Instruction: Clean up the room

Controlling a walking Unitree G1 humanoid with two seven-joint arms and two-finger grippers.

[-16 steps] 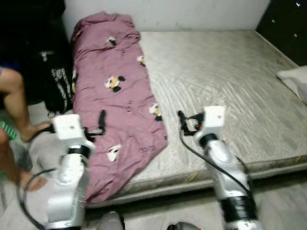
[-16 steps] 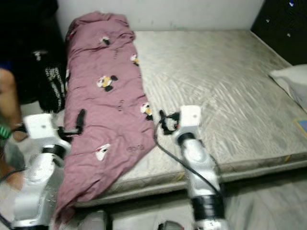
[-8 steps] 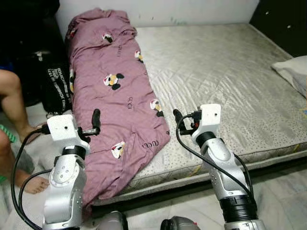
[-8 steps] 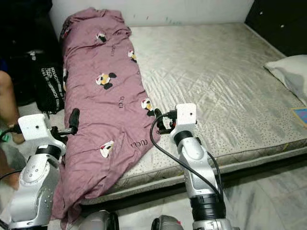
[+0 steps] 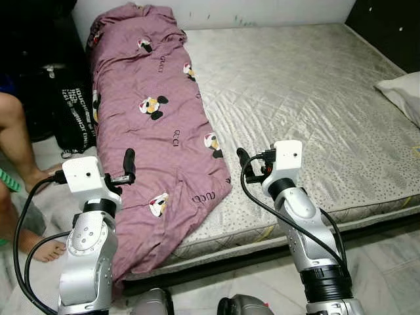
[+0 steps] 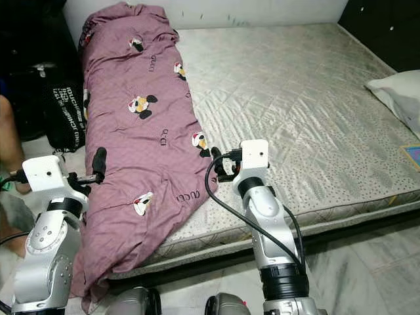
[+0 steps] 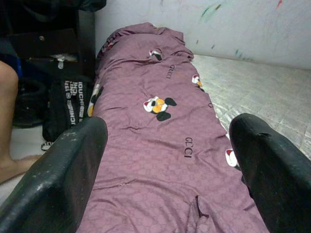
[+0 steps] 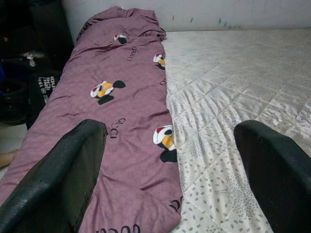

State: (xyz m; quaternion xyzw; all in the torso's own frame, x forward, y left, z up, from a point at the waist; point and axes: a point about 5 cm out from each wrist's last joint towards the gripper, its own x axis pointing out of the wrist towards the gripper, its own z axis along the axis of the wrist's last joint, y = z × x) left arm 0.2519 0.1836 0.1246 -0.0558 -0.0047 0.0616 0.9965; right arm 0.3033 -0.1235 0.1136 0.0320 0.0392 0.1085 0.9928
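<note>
- A mauve blanket (image 5: 157,125) printed with cartoon mouse heads and small letter logos lies in a long, rumpled strip along the left edge of the bed (image 5: 315,98), from the far left corner down to the near edge.
- Its near end spills over the near left corner of the bed and hangs toward the floor (image 5: 387,262).
- The mattress is bare, with a grey quilted cover; a white pillow (image 5: 401,95) sits at the right edge of the bed.
- The left gripper (image 7: 165,160) is raised in front of the robot over the hanging near end of the blanket, pointing along the strip; its fingers (image 7: 58,174) are spread wide apart with nothing between them.
- The right gripper (image 8: 170,160) is held at about the same height over the near edge of the bed, just beside the blanket's right border; its fingers (image 8: 53,179) are also spread wide and hold nothing.
- The head views show both silver arms bent upward from below, with black cables looping off the wrists.
- Those views also show a person's bare leg (image 5: 20,138) and foot on the floor at the left, next to a black bag (image 5: 72,118) with white lettering that leans by the bed.
- The left wrist view shows coloured scribbles on the white wall (image 7: 218,24) behind the bed.
</note>
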